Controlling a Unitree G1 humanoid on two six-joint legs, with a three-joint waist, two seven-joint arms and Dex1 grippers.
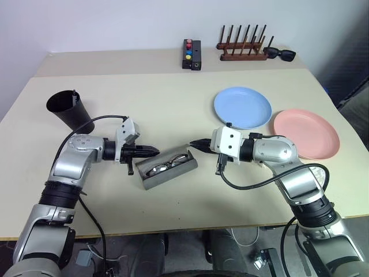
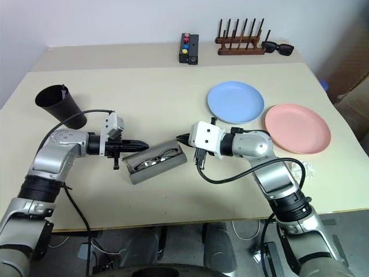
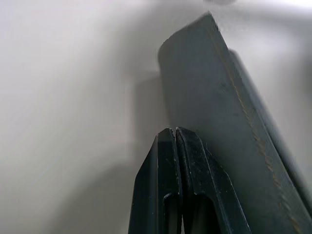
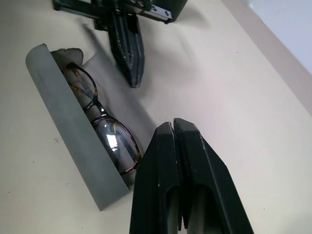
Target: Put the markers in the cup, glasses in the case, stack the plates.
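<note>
The grey case [image 1: 154,179] lies open at the table's middle with the tortoiseshell-rimmed glasses [image 1: 168,165] inside it. My left gripper [image 1: 154,151] is shut and empty, its tips just left of the case's back edge. My right gripper [image 1: 195,144] is also shut and empty, pointing at the case's right end. The right wrist view shows the glasses [image 4: 102,124] in the case [image 4: 68,122] and the left gripper [image 4: 129,58] beyond. The black cup [image 1: 70,111] stands at the left with a slim tip poking above its rim; the markers are otherwise hidden. The blue plate [image 1: 243,107] and pink plate [image 1: 306,133] lie side by side.
At the table's back stand a wooden peg rack [image 1: 243,49], black sunglasses [image 1: 281,54] and a black box with coloured buttons [image 1: 192,55]. Bare tabletop lies between the cup and the plates behind the case.
</note>
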